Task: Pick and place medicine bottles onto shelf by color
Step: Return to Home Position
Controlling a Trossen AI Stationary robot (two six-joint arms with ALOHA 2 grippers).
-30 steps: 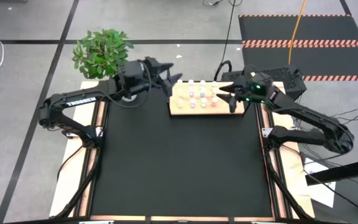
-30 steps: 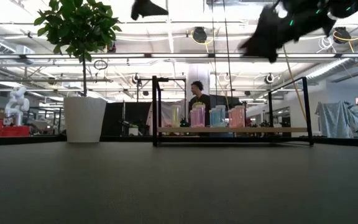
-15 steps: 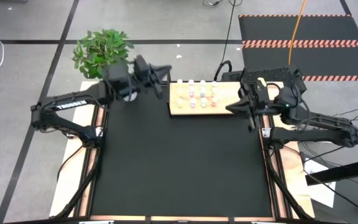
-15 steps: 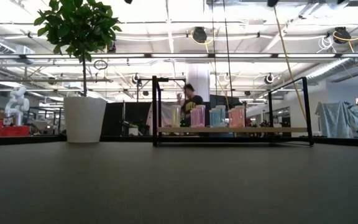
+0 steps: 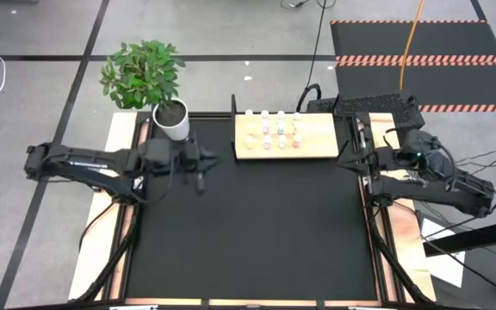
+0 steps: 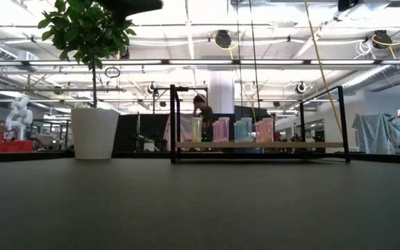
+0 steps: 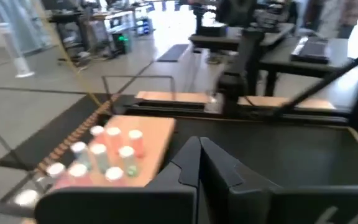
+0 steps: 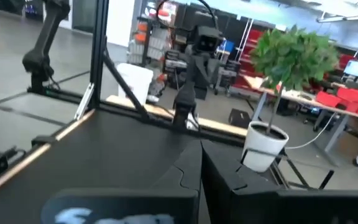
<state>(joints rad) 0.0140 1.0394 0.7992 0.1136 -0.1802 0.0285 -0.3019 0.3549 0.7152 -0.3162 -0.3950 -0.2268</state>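
Several small white-capped medicine bottles (image 5: 274, 130) stand upright on their bases in rows on the light-wood shelf (image 5: 317, 142) at the table's far edge. In the left wrist view the bottles (image 7: 101, 158) show pink and green bodies on the board (image 7: 151, 134). My left gripper (image 5: 205, 164) hovers shut over the black mat, left of and nearer than the shelf, holding nothing. Shut and also holding nothing, my right gripper (image 5: 343, 160) is at the mat's right edge, near the shelf's right corner. Their shut fingers show in the left wrist view (image 7: 199, 155) and the right wrist view (image 8: 200, 163).
A white pot (image 5: 171, 120) with a green plant (image 5: 141, 71) stands left of the shelf at the far edge. In the low view a black frame (image 6: 175, 123) rises around the shelf. The black mat (image 5: 248, 232) spreads between the arms. A person (image 6: 201, 110) is in the room behind.
Both grippers have drawn back from the shelf and shut. My left gripper has moved from beside the shelf's left end toward the near and left edges. My right gripper has moved from the shelf's right end toward the right and near edges. The bottles have stayed in place.
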